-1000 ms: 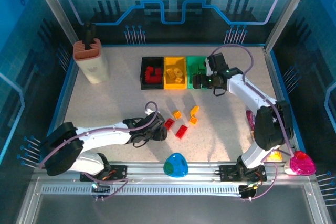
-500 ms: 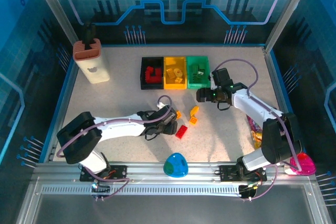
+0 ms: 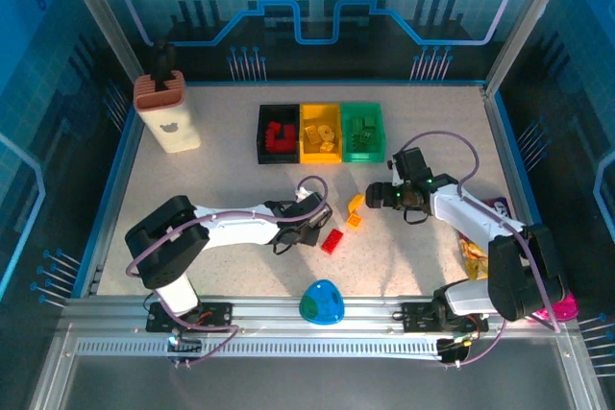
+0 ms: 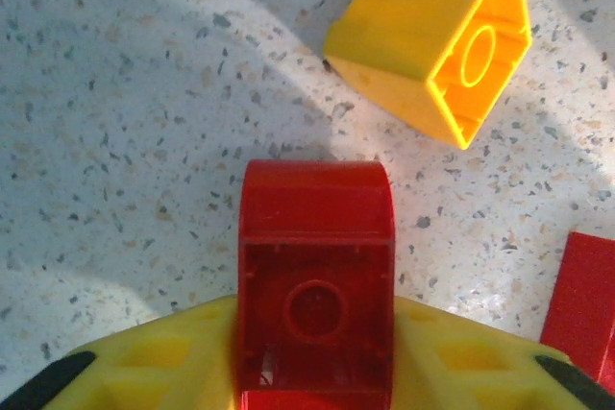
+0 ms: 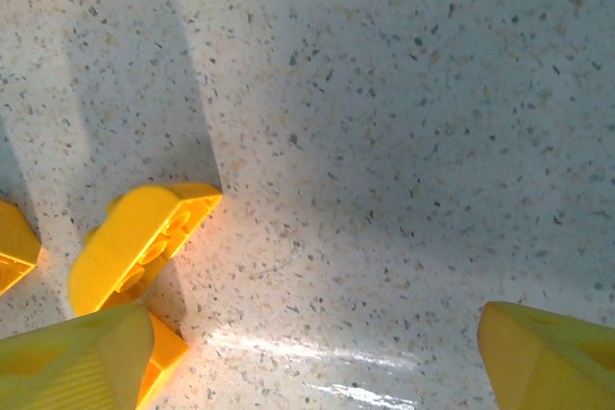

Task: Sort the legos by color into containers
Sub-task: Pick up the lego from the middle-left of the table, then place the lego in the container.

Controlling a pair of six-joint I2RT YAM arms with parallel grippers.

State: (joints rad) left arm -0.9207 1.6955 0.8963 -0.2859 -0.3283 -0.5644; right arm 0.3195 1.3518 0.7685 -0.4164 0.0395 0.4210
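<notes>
**Top external.** The only marking we make out is a small dark one on the beige block at upper left, too small to read. The black bin, yellow bin and green bin stand side by side in a row at upper centre. The left gripper and right gripper sit mid-frame on either side of loose legos. A loose red brick lies diagonally just below them.

**Left wrist.** The yellow fingers clamp a red lego at bottom centre. Its hollow underside faces the camera, its long axis runs up-frame, and its rounded end is uppermost. A yellow lego lies apart at upper right.

**Right wrist.** The fingers are spread wide into the lower corners, with bare table between them. A curved yellow brick lies at left, its long axis running from lower left to upper right.
</notes>
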